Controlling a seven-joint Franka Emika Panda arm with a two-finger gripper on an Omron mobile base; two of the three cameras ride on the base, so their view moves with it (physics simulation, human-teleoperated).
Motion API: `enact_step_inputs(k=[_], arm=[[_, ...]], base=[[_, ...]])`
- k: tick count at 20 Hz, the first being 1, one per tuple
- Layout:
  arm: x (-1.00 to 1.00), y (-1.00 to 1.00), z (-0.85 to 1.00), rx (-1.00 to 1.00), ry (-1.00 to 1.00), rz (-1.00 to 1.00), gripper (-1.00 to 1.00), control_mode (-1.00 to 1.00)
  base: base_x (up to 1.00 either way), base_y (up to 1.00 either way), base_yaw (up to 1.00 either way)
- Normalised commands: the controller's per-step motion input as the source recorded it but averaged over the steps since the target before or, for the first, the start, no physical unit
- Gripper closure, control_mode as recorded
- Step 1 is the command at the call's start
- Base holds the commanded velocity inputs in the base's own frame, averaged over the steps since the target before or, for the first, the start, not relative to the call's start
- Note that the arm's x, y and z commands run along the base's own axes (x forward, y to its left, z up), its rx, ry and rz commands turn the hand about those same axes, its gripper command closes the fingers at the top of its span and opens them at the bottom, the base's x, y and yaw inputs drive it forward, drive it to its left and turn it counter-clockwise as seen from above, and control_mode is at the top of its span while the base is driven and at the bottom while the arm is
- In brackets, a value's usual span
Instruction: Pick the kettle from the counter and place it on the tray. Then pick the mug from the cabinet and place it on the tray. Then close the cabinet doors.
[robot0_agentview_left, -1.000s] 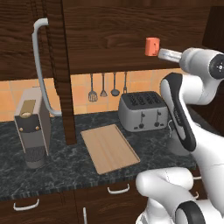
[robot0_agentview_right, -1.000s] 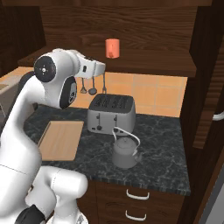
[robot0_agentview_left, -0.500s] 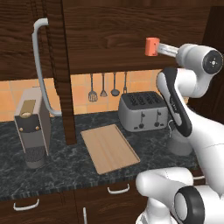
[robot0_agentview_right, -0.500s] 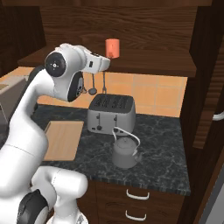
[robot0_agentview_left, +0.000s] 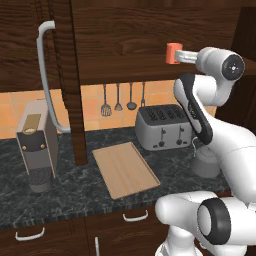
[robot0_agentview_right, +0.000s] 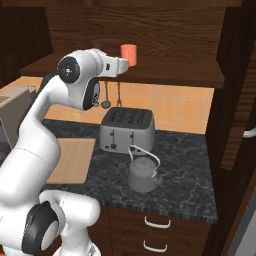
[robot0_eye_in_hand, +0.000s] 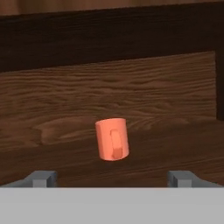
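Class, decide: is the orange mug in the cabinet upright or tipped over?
Upright: the mug stands on its base on the cabinet shelf, handle facing the claw.

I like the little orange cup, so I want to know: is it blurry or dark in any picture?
In the hand view the small orange-red cylindrical mug looks sharp and evenly lit, handle facing the camera, between the open gripper tips. In the left and right base views it stays bright against the shadowy dark brown wood cabinet, only smaller.
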Motion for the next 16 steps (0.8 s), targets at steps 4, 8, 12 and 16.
enact_step_inputs(k=[4,8,12,16], arm=[[0.30,-0.01,-0.01,0.00,0.04,0.00,-1.00,-1.00],[0.42,-0.03,-0.01,0.00,0.09,0.00,-1.00,-1.00],[0.48,-0.01,-0.01,0.00,0.04,0.05,-1.00,-1.00],[0.45,-0.16,-0.01,0.00,0.00,0.10,-1.00,-1.00]], base=[[0.00,0.00,0.00],[0.00,0.00,0.00],[0.00,0.00,0.00],[0.00,0.00,0.00]])
